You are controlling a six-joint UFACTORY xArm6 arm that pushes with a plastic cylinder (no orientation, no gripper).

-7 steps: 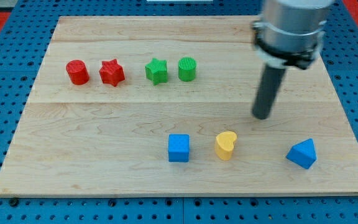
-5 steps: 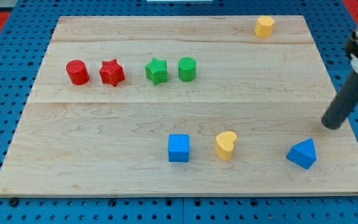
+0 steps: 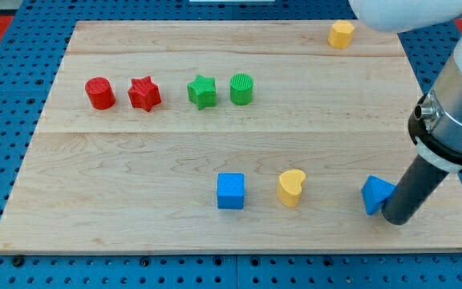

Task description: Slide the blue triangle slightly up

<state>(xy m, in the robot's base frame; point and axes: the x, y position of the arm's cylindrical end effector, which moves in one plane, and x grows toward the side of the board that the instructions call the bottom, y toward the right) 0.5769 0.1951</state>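
Observation:
The blue triangle (image 3: 375, 193) lies near the board's bottom right, partly hidden by my rod. My tip (image 3: 396, 218) rests on the board at the triangle's lower right side, touching it. A blue cube (image 3: 231, 191) and a yellow heart (image 3: 291, 187) lie to the triangle's left in the same row.
A red cylinder (image 3: 99, 93), a red star (image 3: 144, 93), a green star (image 3: 202, 91) and a green cylinder (image 3: 242, 88) form a row in the upper left. A yellow hexagon (image 3: 342, 34) sits at the top right. The board's right edge (image 3: 455, 201) is close to my tip.
My rod swung from above the yellow heart out to the right, then down to the triangle's lower right side. The triangle has shifted a little to the left.

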